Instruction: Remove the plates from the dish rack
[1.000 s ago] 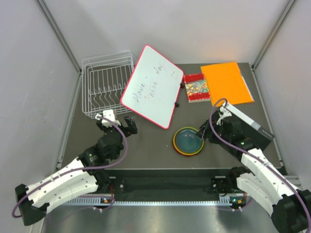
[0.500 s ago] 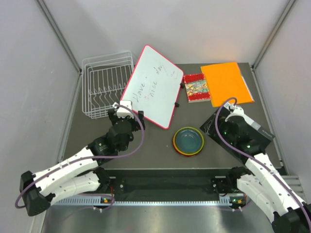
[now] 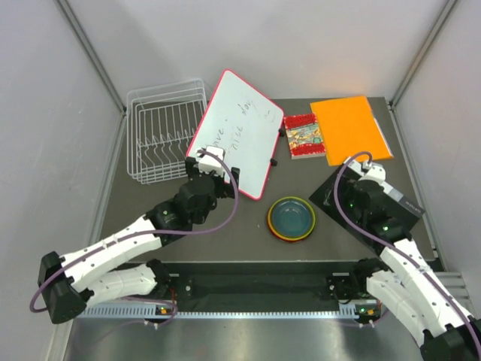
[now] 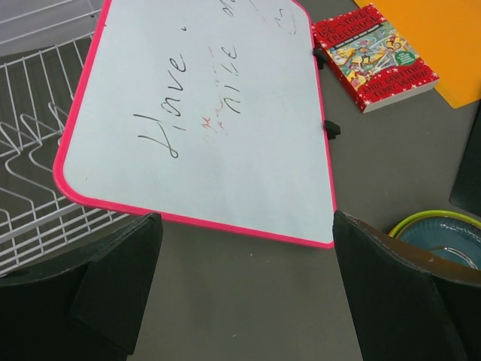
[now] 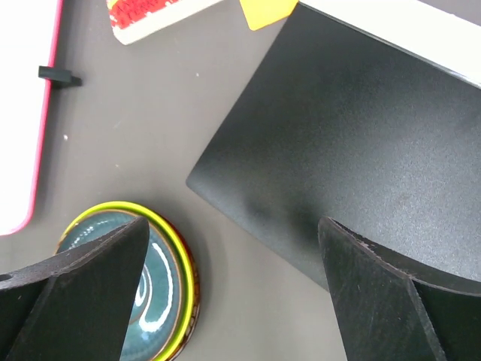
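Note:
The plates (image 3: 292, 218) sit in one stack on the table, front centre: dark teal on top, then a lime green rim, then orange and dark red edges below. The white wire dish rack (image 3: 165, 131) at the back left holds no plates. My left gripper (image 3: 216, 174) is open and empty over the whiteboard's near edge; its wrist view (image 4: 248, 301) shows bare table between the fingers, the rack (image 4: 37, 150) at left and the plates (image 4: 443, 233) at right. My right gripper (image 3: 352, 197) is open and empty just right of the stack; its wrist view (image 5: 240, 301) shows the plates (image 5: 159, 293) at lower left.
A pink-framed whiteboard (image 3: 237, 131) leans over the rack's right side. A red book (image 3: 303, 136) and an orange folder (image 3: 351, 128) lie at the back right. A flat black device (image 3: 391, 199) lies under my right arm and fills the right part of the right wrist view (image 5: 338, 135).
My left gripper has moved right, from in front of the rack to the whiteboard's near edge. My right gripper has drawn back to the right, away from the plate stack.

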Controlling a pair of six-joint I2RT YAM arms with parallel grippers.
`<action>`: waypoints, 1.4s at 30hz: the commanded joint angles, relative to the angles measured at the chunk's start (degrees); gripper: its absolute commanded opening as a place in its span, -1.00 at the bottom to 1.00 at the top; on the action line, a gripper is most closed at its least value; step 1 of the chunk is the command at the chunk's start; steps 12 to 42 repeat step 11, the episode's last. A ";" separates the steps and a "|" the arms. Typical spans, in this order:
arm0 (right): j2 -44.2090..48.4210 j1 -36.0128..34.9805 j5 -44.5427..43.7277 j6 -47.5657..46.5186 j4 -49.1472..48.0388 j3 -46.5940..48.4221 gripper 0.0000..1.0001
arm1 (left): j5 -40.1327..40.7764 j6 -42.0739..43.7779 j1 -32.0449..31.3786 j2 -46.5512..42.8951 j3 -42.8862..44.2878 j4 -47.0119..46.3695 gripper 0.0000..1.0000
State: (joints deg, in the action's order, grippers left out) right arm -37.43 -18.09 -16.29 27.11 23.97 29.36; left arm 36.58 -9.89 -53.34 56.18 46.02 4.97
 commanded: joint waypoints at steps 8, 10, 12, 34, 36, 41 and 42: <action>-3.97 0.60 -0.84 -1.71 -3.22 4.30 0.89 | -4.49 4.18 0.52 3.75 5.30 -5.94 0.98; -3.79 0.60 -1.11 -1.80 -3.22 4.38 0.89 | -4.85 4.26 0.52 4.20 5.57 -6.11 0.98; -3.79 0.60 -1.37 -1.89 -3.31 4.39 0.89 | -5.20 4.35 0.52 4.20 5.57 -6.38 0.98; -3.79 0.60 -1.37 -1.89 -3.31 4.39 0.89 | -5.20 4.35 0.52 4.20 5.57 -6.38 0.98; -3.79 0.60 -1.37 -1.89 -3.31 4.39 0.89 | -5.20 4.35 0.52 4.20 5.57 -6.38 0.98; -3.79 0.60 -1.37 -1.89 -3.31 4.39 0.89 | -5.20 4.35 0.52 4.20 5.57 -6.38 0.98; -3.79 0.60 -1.37 -1.89 -3.31 4.39 0.89 | -5.20 4.35 0.52 4.20 5.57 -6.38 0.98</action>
